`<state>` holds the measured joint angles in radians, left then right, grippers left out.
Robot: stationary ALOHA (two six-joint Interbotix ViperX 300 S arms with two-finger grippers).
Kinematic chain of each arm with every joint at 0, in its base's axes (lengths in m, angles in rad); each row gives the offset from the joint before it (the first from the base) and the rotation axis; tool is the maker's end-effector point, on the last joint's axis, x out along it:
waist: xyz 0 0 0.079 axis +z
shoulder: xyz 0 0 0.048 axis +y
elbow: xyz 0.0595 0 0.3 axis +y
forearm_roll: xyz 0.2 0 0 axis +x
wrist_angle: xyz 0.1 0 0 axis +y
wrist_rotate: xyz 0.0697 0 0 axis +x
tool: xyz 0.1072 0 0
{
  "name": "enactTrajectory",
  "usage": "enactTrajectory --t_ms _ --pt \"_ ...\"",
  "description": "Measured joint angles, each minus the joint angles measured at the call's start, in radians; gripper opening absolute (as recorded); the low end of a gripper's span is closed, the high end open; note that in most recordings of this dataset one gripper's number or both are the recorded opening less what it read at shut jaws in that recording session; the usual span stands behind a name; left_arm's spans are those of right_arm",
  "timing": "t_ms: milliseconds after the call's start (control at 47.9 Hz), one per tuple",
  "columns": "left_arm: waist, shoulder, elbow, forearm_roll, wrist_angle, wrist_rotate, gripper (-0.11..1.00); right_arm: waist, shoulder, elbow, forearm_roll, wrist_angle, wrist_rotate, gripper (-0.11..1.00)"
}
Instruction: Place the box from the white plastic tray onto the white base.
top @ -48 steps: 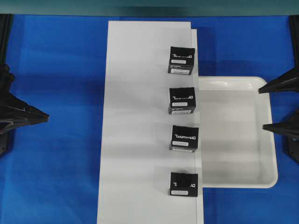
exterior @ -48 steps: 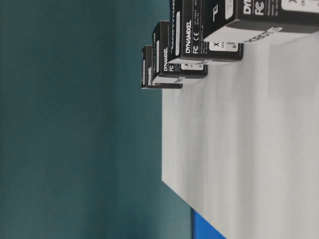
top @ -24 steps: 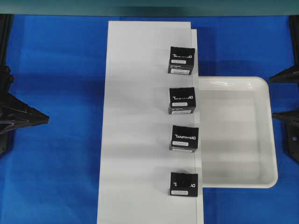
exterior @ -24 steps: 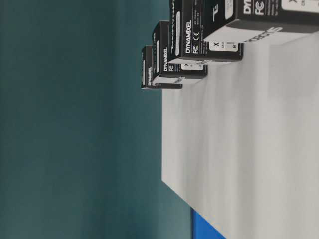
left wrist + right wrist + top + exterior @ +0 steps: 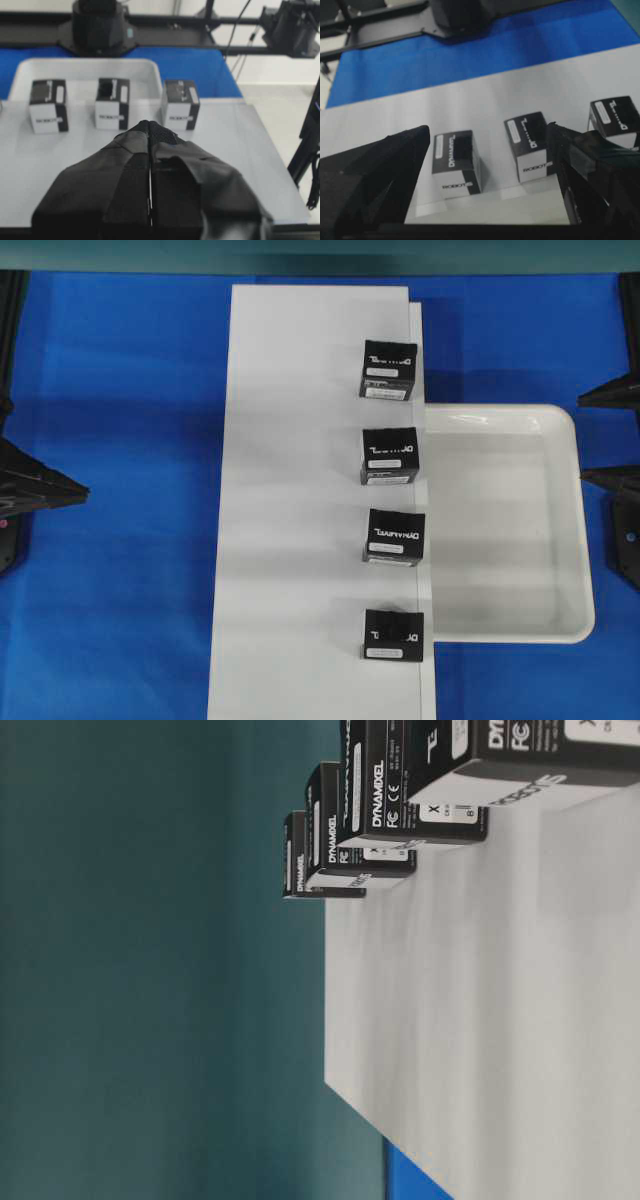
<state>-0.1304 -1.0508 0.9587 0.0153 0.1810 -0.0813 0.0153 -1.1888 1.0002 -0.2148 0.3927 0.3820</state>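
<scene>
The box [image 5: 393,634], with faint top lettering, stands on the white base [image 5: 300,490] at the lower end of a row along its right edge. The white plastic tray [image 5: 575,540] lies against the base on the right, and no box shows in it. My left gripper [image 5: 70,490] is shut and empty, far left of the base; its closed tips [image 5: 150,126] point at the row. My right gripper [image 5: 600,436] is open and empty at the tray's right rim. In the right wrist view it [image 5: 487,131] frames the boxes from a distance.
Three like black boxes with bold white lettering [image 5: 388,370], [image 5: 389,455], [image 5: 393,537] stand in the same row on the base. The blue table surface [image 5: 130,390] lies around the base and tray. The table-level view shows the boxes [image 5: 345,850] on the base's edge.
Both grippers have drawn back outward, the left toward the left edge and the right toward the right edge. The boxes, base and tray have not moved.
</scene>
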Motion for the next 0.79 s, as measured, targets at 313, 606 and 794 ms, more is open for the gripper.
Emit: enactTrajectory --t_ms 313,606,794 --pt "0.002 -0.012 0.0 0.0 0.0 -0.005 -0.06 -0.002 -0.012 0.011 -0.002 0.0 0.0 0.95" --pt "0.002 -0.012 0.0 0.0 0.0 -0.009 -0.06 -0.002 -0.012 0.015 0.0 -0.005 0.002 0.95" --pt "0.0 -0.014 0.0 0.0 0.0 -0.011 -0.06 -0.002 -0.017 0.015 -0.002 -0.012 0.002 0.95"
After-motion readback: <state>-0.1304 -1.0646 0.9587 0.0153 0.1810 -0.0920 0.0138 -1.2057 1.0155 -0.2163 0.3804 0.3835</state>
